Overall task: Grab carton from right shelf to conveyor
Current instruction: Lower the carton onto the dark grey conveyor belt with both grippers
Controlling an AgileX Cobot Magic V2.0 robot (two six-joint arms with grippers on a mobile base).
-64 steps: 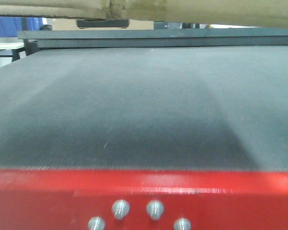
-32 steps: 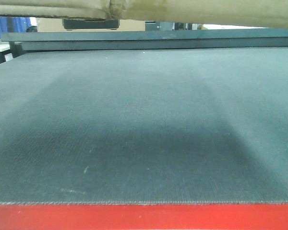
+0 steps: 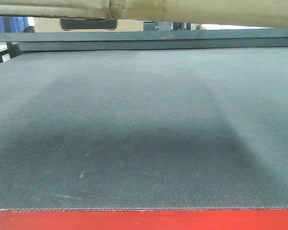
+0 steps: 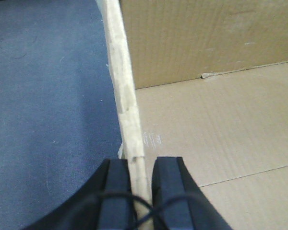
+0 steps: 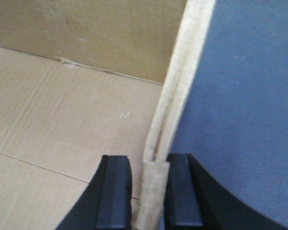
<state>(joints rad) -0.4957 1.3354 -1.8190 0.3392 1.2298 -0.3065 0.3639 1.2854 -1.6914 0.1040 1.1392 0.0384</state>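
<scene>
Carton [image 4: 216, 139] walls pinched between left fingers [image 4: 116, 194], right fingers [image 5: 114, 194].

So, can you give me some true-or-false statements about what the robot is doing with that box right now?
1. The left gripper pinches a wall of the carton. True.
2. The carton rests flat on the conveyor. False: it hangs above it, with a gap visible in the front view.
3. The right gripper is open and empty. False: it is shut on the carton's opposite wall.
4. The conveyor's front edge is red. True.
</scene>
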